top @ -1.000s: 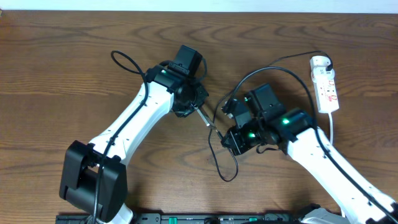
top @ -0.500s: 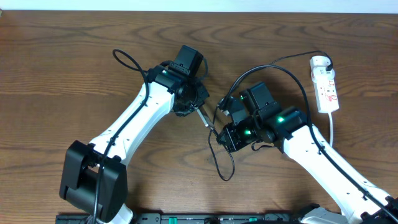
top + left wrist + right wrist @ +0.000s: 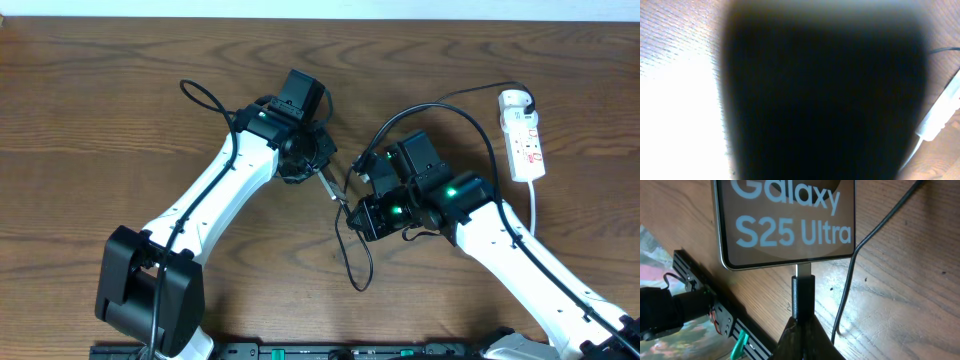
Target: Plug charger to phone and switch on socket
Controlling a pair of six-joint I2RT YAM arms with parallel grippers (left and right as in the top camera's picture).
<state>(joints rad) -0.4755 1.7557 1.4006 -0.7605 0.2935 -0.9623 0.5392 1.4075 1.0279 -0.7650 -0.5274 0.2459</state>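
The phone (image 3: 328, 188) is held up on edge off the table by my left gripper (image 3: 315, 170), which is shut on it. In the right wrist view its brownish face (image 3: 790, 225) reads "Galaxy S25 Ultra". My right gripper (image 3: 802, 332) is shut on the charger's black connector (image 3: 803, 297). The connector's metal tip (image 3: 802, 270) meets the phone's bottom edge; how deep it sits I cannot tell. The thin black cable (image 3: 440, 108) loops over the table towards the socket (image 3: 524, 138), a white power strip at the far right. The left wrist view is blocked across its middle by a dark surface (image 3: 825, 90).
The strip's white cord (image 3: 533, 210) runs down the right side beside my right arm. A slack loop of black cable (image 3: 358, 268) lies on the wood below the grippers. A black rail (image 3: 350, 350) lines the front table edge.
My right gripper has moved left with the connector, closing on the phone's edge. The slack cable loop shifted with it. The left arm has barely moved.
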